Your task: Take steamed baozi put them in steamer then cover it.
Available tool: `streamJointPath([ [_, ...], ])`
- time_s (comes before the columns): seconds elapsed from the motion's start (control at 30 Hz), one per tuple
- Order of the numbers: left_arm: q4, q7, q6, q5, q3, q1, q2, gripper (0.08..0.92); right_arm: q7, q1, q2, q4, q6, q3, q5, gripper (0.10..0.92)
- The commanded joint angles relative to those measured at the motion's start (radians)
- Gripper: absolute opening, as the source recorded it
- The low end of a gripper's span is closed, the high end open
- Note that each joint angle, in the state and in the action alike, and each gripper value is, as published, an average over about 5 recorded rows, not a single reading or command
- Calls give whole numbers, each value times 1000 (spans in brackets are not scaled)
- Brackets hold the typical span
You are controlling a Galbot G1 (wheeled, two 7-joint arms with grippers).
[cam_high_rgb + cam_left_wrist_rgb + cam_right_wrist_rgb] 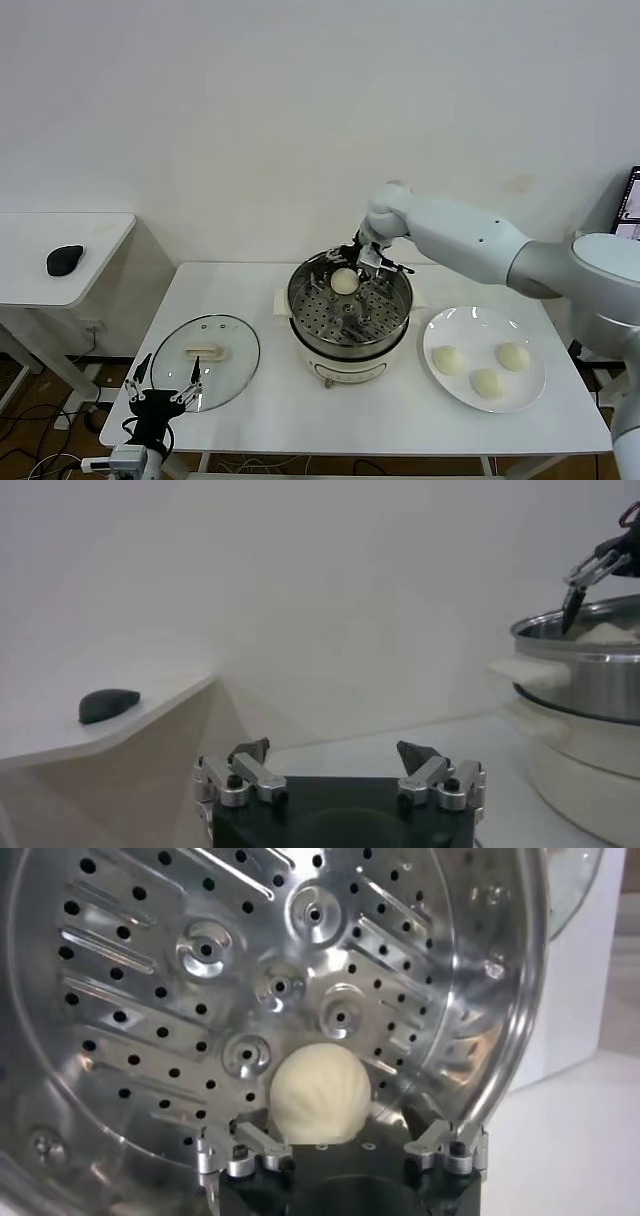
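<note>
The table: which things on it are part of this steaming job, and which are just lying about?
Part of the job:
baozi in the steamer
three baozi on the plate
steamer
glass cover
white plate
right gripper, open over the steamer

Just lying about:
black mouse
side table

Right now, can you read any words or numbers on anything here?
None can be read.
Steamer: marked panel on the base, too small to read.
Lid: handle is blank.
Plate: plain white.
Screen at the edge: something shows, too small to read.
</note>
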Motion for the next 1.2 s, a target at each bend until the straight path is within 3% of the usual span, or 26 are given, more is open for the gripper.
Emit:
streamJointPath([
  [0.03,-4,0,1,0,0,1,1,823,-99,105,-86,152,-185,-21,240,823],
  [0.23,-12,0,1,1,2,4,7,823,-176,230,-285,361,-539,-77,411,823],
  [0.43,-24,1,1,0,3,7,16,823,-165,267,-515,531,-738,-89,507,823],
  [0.77,-27,1,-1,-8,0,4,29,823,-166,191,-799,649,-751,-95,410,823],
  [1.2,-22,1,1,-7,-17,11,19,823,-163,-311,-833,570,-685,224,202,823],
])
